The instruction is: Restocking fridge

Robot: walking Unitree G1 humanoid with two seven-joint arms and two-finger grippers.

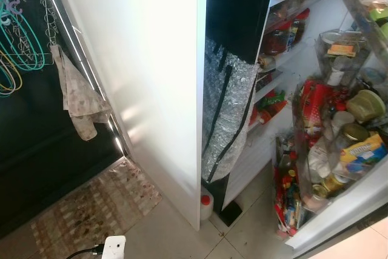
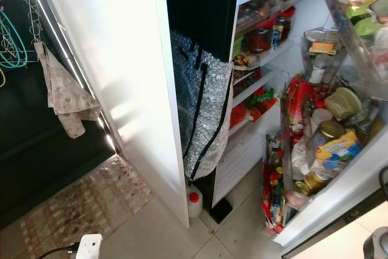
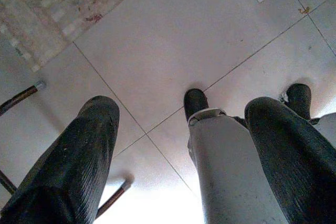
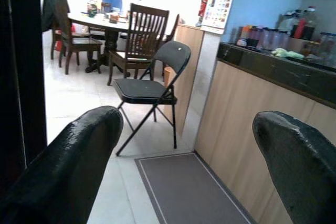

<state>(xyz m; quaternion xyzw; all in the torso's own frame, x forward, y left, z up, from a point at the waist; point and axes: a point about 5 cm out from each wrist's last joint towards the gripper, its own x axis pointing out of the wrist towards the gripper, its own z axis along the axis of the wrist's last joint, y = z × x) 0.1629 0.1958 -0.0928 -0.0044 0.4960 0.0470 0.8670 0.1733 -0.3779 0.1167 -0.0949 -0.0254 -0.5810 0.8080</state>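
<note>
Both jaws stand spread and empty: head views show the fridge (image 1: 242,89) open ahead, its door shelves (image 1: 339,150) crammed on the right; left gripper (image 3: 184,150) points at floor tiles (image 3: 173,40), right gripper (image 4: 189,156) toward a folding chair (image 4: 149,90), both away from the fridge.

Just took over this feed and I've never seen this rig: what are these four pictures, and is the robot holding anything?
The top two pictures come from the humanoid's head camera, looking down at an open fridge whose door shelves are crammed with jars and packets. A cloth hangs to the left and a patterned rug lies on the floor. The other two are wrist cameras. The left gripper points at floor tiles, open and empty. The right gripper, open and empty too, faces a folding chair beside a counter.
</note>
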